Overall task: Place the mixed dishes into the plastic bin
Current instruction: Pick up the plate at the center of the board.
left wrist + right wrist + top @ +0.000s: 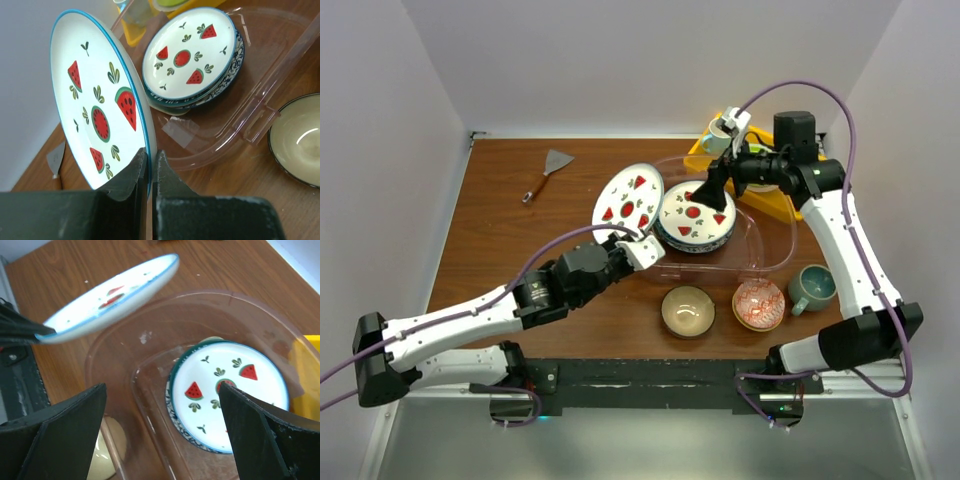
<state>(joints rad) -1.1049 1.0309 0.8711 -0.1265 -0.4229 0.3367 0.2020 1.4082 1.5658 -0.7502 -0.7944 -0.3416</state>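
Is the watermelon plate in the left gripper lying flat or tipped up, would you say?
Tipped up. The left gripper pinches the watermelon plate by its lower rim, and its face stands steeply tilted.

Falls bright and even from overhead in the top view; casts only soft, short shadows beneath the arms on the table (490,240). Pale sheen along the plastic bin (765,240), a white streak of glare inside the tan bowl (300,137). Slight bending of straight edges toward the corners. In the left wrist view, held plate (100,110) crisp, left gripper (151,152) dark and a little soft up close. In the right wrist view, same plate blurred, right gripper (162,387) nearly black and out of focus, stacked plate (230,385) mildly soft.
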